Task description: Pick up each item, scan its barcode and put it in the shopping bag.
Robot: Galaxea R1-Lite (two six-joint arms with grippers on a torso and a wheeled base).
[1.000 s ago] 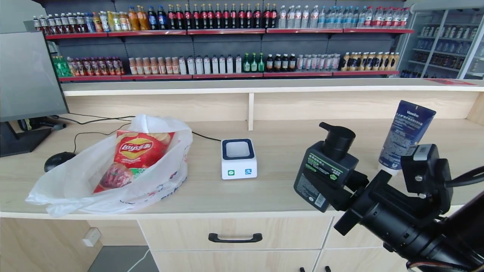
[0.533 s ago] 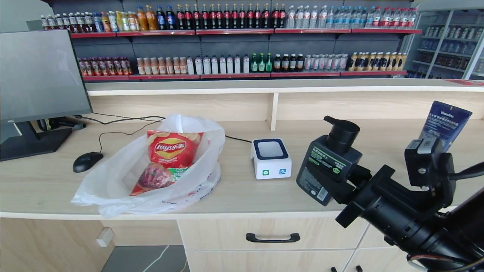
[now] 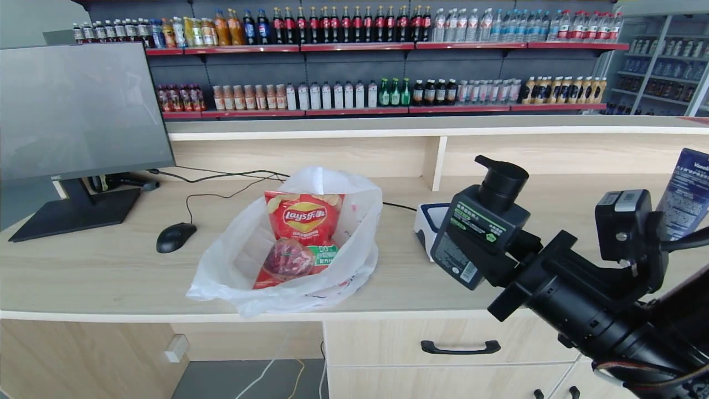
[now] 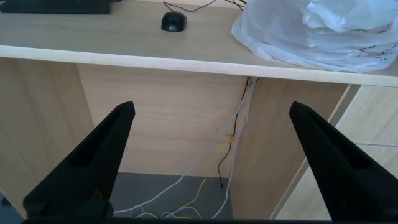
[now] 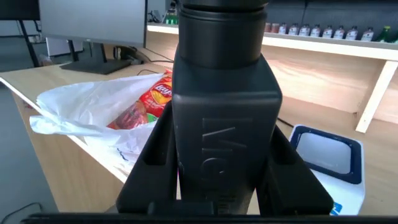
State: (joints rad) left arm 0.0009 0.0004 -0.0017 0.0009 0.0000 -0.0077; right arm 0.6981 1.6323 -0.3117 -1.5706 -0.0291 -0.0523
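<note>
My right gripper (image 3: 512, 257) is shut on a black pump bottle (image 3: 479, 233), held tilted above the counter's front edge. The bottle's label faces out. In the right wrist view the bottle (image 5: 224, 112) stands between the fingers (image 5: 155, 155). Behind it, partly hidden, is the white scanner (image 3: 424, 224), also seen in the right wrist view (image 5: 326, 155). The white shopping bag (image 3: 243, 260) lies open to the scanner's left with a red chips bag (image 3: 302, 219) inside. A blue tube (image 3: 687, 194) stands at the far right. My left gripper (image 4: 211, 162) hangs open in front of the counter edge.
A monitor (image 3: 77, 111) and a black mouse (image 3: 176, 237) sit on the counter's left side, with cables running behind the bag. A raised ledge (image 3: 388, 124) closes off the back. Drawers with a black handle (image 3: 460, 348) are under the counter.
The camera has turned left, so everything on the counter sits farther right in the picture. The held bottle now overlaps the scanner and is nearer the bag.
</note>
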